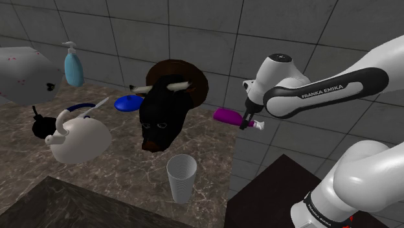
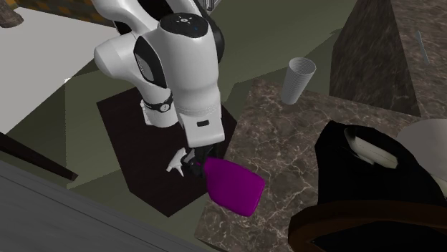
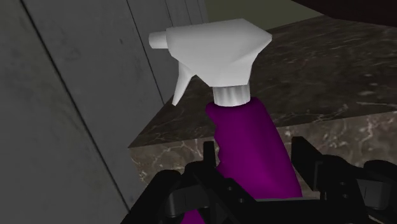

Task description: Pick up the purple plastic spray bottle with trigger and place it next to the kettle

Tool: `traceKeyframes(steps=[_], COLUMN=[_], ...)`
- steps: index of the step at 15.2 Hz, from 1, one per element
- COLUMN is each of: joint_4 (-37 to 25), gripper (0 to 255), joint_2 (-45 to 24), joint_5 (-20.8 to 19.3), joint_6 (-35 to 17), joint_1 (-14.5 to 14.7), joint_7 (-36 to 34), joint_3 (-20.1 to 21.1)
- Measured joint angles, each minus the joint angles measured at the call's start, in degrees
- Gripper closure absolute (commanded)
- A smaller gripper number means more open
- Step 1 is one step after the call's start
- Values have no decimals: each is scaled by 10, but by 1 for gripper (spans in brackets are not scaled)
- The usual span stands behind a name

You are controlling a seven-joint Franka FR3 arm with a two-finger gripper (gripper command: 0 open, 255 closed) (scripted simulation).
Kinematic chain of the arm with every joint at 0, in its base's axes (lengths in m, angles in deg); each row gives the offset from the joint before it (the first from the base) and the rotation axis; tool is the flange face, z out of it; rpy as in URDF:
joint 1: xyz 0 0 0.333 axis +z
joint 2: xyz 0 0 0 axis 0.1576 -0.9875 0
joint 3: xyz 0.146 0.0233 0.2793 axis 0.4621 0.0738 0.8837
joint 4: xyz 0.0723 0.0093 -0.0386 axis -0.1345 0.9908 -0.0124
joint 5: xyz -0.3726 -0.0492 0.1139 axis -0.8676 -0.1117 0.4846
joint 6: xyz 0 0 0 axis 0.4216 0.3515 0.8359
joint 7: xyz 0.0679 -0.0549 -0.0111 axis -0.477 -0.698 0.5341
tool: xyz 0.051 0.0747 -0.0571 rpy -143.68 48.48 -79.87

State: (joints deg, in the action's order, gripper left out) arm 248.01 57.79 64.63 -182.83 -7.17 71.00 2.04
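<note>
The purple spray bottle with a white trigger head lies roughly level at the counter's corner by the tiled wall. My black gripper is shut on its neck, just below the head. In the wrist view the fingers press the purple neck from both sides, the gripper centred on it. The second exterior view shows the gripper at the bottle's narrow end. I cannot tell whether the body touches the counter. The white kettle with a blue handle stands far off at the shoulder view's left.
A black bull's head on a brown plaque stands between bottle and kettle. A ribbed white cup is near the counter's front edge. A blue dish, a blue soap dispenser and a small black object surround the kettle.
</note>
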Motion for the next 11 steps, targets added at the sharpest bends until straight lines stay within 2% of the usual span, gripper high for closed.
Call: traceKeyframes(steps=[11], joint_4=[-52], gripper=[255], joint_2=[53], joint_5=[13], joint_6=[105], joint_1=[8], joint_7=[16], joint_3=[-3])
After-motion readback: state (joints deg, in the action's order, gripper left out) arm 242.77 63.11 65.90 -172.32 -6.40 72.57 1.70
